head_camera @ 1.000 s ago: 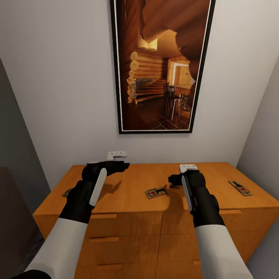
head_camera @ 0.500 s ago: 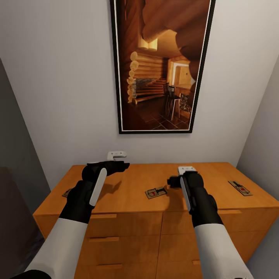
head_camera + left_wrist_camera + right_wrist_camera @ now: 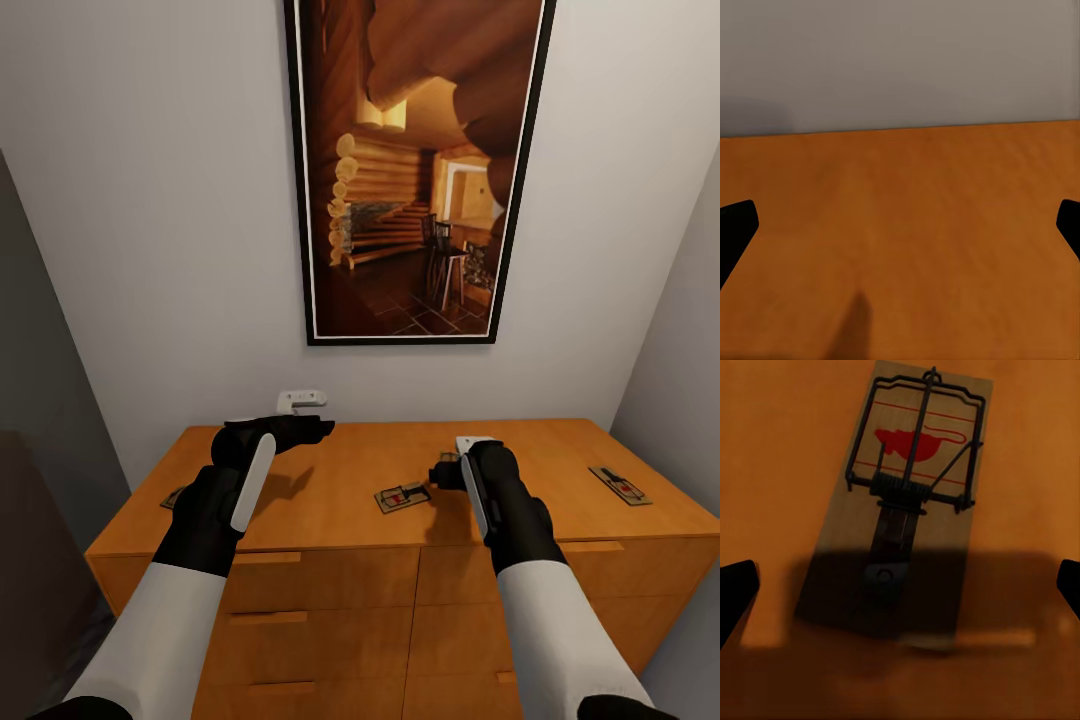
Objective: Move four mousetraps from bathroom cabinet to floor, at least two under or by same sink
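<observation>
Head camera down over cabinet [image 3: 340,500]; wrist cameras close above its top.

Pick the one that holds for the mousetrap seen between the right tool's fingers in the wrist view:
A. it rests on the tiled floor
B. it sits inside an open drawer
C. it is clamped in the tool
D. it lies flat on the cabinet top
D: the mousetrap lies flat on the orange cabinet top, with the right tool open above it.
</observation>
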{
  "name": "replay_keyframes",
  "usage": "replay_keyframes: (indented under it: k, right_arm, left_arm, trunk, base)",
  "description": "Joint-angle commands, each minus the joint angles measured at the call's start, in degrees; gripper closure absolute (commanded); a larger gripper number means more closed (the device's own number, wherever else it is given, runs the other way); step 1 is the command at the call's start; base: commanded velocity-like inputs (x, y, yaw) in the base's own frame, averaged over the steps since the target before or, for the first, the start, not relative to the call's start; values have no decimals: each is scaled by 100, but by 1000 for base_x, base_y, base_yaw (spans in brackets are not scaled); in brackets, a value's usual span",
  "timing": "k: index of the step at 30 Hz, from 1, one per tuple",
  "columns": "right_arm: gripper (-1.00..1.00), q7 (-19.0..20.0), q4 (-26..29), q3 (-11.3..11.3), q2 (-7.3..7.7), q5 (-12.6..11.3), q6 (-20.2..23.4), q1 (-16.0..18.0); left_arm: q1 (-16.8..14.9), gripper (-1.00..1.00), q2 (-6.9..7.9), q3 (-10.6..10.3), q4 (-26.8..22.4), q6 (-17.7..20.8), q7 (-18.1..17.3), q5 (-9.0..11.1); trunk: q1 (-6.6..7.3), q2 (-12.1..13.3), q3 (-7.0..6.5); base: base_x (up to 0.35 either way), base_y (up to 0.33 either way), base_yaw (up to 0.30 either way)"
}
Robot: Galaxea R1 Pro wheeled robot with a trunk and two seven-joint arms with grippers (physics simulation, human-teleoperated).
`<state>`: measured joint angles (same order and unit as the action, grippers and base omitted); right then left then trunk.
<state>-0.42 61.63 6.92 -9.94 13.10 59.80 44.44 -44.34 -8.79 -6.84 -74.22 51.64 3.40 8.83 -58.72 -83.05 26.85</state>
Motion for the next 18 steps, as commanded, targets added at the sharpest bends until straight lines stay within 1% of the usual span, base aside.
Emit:
replay_keyframes:
  k: [1,18]
  right_arm:
    - [-100,-2,-43,20,-6,48,20,6]
    - [-100,-7,-15,45,-6,61,20,20]
  left_arm:
    - [-5,-100,0,-1,-5,24,36,48]
    - [-5,-100,0,-1,-5,22,30,48]
  trunk:
    - [-1,-3,8]
    - [-1,-3,8]
  base:
    - [0,0,0]
    - [0,0,0]
